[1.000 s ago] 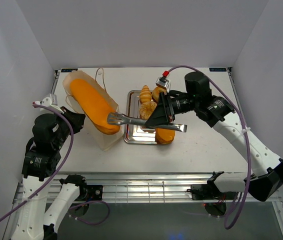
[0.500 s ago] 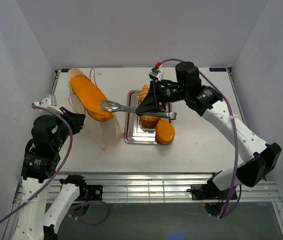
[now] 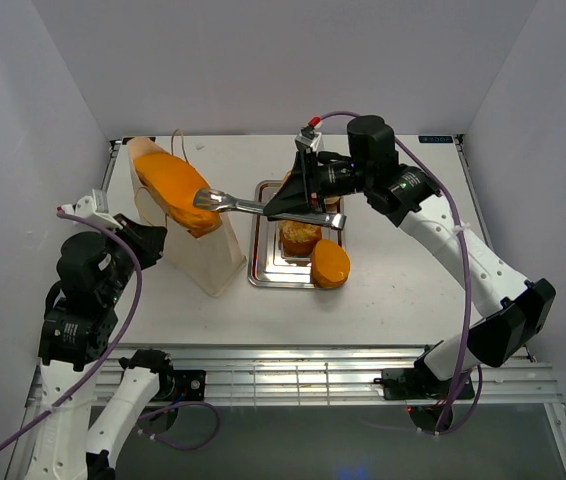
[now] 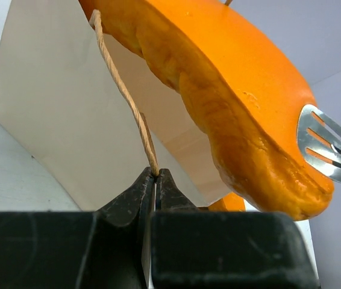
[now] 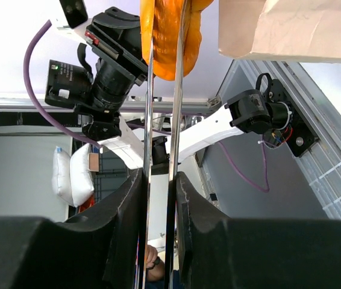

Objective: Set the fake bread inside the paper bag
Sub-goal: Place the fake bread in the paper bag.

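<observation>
1. My right gripper (image 3: 305, 203) is clenched on metal tongs (image 3: 248, 206), which pinch the long loaf (image 3: 168, 183).
2. That loaf lies tilted at the open top of the paper bag (image 3: 208, 262), at 9 o'clock of the tray (image 3: 261, 272).
3. My left gripper (image 4: 156, 180) is pinched onto the bag's cord handle (image 4: 122, 90).

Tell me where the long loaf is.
Top view, left side: the long loaf slants over the mouth of the paper bag, left of the tray, its near end gripped by the tongs.

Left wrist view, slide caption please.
Left gripper pinches the tan paper bag's cord handle; silver tongs grip the glossy orange loaf.
</observation>
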